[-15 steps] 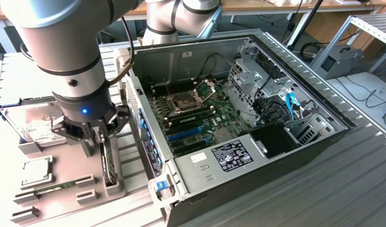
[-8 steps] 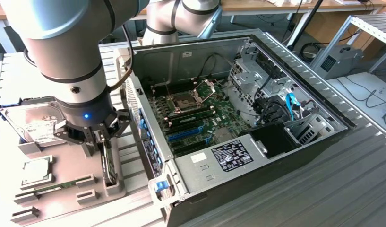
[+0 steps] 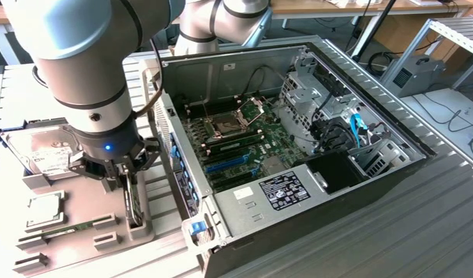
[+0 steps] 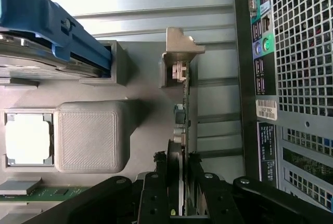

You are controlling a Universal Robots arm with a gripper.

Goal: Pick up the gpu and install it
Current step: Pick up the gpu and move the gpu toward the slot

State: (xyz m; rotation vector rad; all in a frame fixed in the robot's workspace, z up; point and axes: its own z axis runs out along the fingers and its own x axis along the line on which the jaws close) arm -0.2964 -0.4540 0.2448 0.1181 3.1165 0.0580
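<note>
- Hand [image 4: 179,167]: pinches the gpu [image 4: 181,116] on edge, seated in a grey holder [image 4: 179,52] just beside the computer case [image 3: 298,55].
- Risks snagging in the holder under a tilted pull.
- Risks clipping the case wall close by.

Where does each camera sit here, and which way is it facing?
Exterior view: off the arm, high up, looking down into the open case and at the tray; the arm and gripper show.
Wrist view: on the wrist, looking down past the gripper at the gpu standing on edge.
Both share the gpu, tray and case.
</note>
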